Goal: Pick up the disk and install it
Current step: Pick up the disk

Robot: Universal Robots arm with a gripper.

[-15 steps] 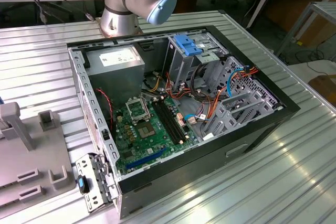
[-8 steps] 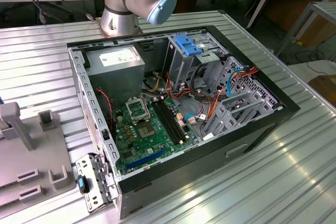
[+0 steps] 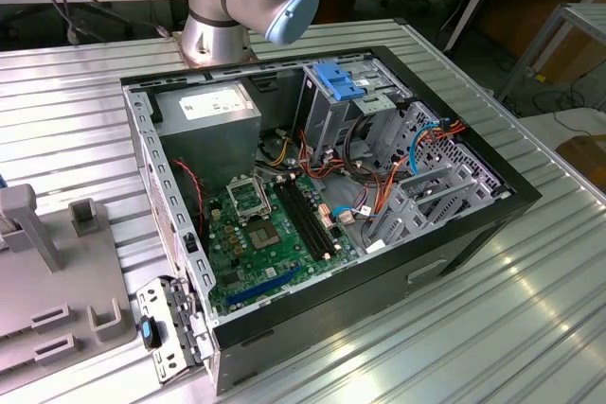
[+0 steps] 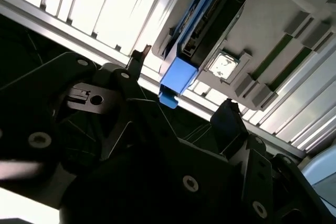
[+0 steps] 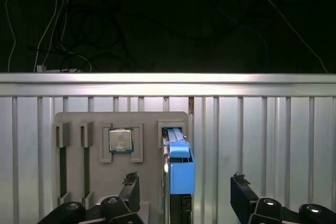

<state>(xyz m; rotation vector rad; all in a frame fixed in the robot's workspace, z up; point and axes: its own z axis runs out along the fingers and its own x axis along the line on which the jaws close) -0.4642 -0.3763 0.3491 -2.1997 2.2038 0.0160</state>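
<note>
The disk (image 5: 179,163), dark with a blue carrier frame, is shown standing on edge in a slot of a grey holder tray (image 5: 149,121) on the ribbed metal desk (image 5: 273,140), near a square processor chip (image 5: 120,140) seated in the same tray. In both wrist views the gripper (image 5: 185,182) (image 4: 183,81) is spread wide, one finger on each side of the disk and apart from it, so nothing is grasped. The pick-up is judged not yet made, and installation into the open computer case (image 3: 511,191) is left entirely undone.
</note>
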